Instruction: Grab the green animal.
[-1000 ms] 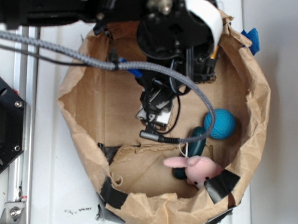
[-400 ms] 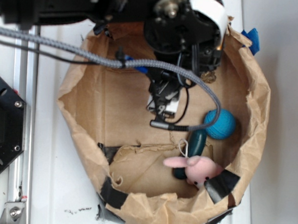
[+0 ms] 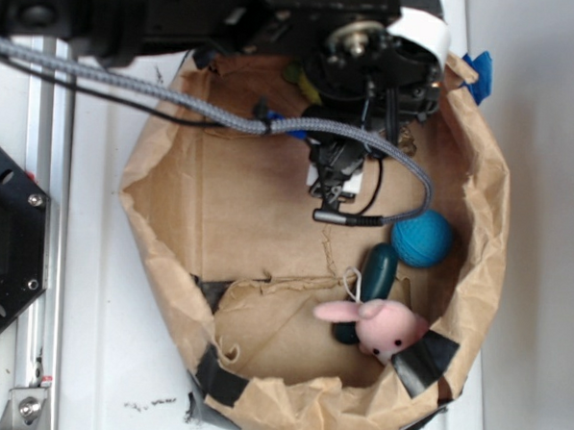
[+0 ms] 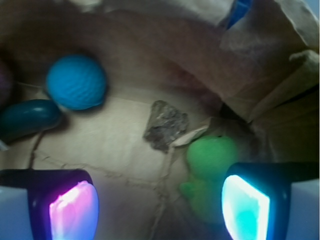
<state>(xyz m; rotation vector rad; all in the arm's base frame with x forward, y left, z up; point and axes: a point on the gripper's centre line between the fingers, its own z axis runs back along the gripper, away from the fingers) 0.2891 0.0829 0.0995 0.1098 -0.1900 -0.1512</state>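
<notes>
Inside crumpled brown paper bag (image 3: 171,219): blue knitted ball (image 3: 421,238), beside it dark green smooth oblong (image 3: 376,274), then pink plush bunny (image 3: 382,324).

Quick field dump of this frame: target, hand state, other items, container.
target: green animal, lying on the bag floor near the wall
hand: hand open, not touching the target; right finger overlaps it in the wrist view
other items: blue ball, dark green oblong, pink bunny, grey crumpled scrap
container: brown paper bag, rim rolled down
target in exterior view: partly hidden under the arm
</notes>
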